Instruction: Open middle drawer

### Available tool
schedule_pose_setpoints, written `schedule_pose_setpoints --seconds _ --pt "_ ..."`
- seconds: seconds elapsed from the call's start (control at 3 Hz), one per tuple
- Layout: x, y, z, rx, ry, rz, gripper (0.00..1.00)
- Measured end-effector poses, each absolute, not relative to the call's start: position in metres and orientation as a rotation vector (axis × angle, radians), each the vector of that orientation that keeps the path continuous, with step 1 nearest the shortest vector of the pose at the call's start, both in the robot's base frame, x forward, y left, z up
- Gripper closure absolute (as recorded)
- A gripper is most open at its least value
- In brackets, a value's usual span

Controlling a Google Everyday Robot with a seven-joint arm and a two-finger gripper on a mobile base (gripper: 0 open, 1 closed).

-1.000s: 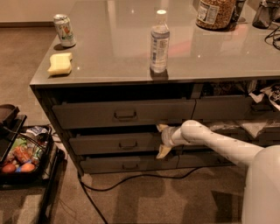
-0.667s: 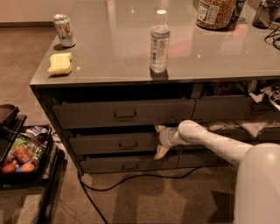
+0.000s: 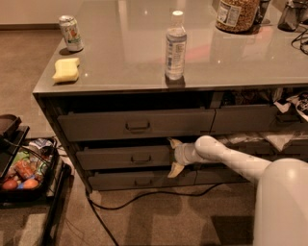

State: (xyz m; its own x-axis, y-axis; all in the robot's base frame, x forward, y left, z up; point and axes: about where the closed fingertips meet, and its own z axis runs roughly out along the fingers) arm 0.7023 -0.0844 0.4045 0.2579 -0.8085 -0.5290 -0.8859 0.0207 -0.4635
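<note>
On the worktop (image 3: 240, 62), can (image 3: 70, 32), sponge (image 3: 66, 69) and bottle (image 3: 175, 45); below, under the taller drawer (image 3: 96, 126), middle drawer (image 3: 110, 158), with claw (image 3: 173, 156) at its right end, spread wide, fingers above and below the front.

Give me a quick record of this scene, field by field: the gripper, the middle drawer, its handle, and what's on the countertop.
gripper: gripper at the right end of the middle drawer's front, fingers spread one above the other
middle drawer: middle drawer has its inside not showing
handle: handle, a central loop, lies left of the gripper and is not held
countertop: countertop holds soda can, yellow sponge, water bottle, jar
floor: black cable below the drawers
</note>
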Motion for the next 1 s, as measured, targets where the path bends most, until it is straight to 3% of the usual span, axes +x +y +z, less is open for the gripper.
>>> schedule_pose_setpoints --seconds 0.67,1.0 --pt "0.7286 -0.0861 0.3974 -1.762 1.557 0.122 0.0" --pt "0.7286 -0.0861 0.3974 -1.762 1.557 0.122 0.18"
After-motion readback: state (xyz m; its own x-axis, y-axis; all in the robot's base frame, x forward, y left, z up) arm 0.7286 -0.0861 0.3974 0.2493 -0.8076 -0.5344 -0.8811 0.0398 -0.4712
